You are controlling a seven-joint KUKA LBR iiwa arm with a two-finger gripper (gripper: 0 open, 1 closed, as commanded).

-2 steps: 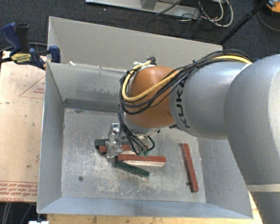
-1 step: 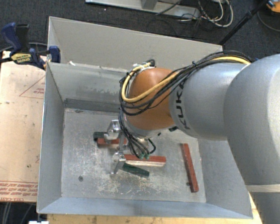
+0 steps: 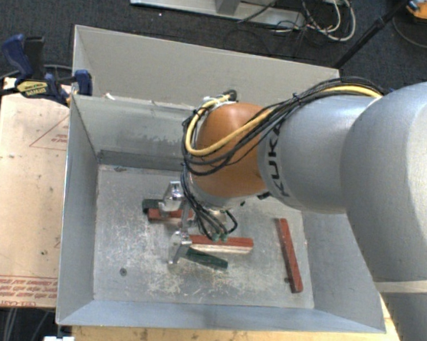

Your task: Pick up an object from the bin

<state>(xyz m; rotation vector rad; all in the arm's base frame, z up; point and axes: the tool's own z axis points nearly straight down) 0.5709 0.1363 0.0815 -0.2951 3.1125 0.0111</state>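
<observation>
The gripper (image 3: 177, 221), fingers spread apart, sits low at the middle of the grey bin (image 3: 77, 211), touching a red bar (image 3: 228, 243) and dark green strip (image 3: 210, 260); a reddish-brown bar (image 3: 288, 254) lies apart, toward the right wall.

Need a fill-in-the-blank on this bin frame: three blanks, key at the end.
1. In the bin, the long reddish-brown bar lies to the ____ of the gripper in the camera view.
2. The wrist cover above the gripper is ____ in colour.
3. The dark piece just below the red-and-white stick is ____ in colour.

Missing words: right; orange; green.
</observation>
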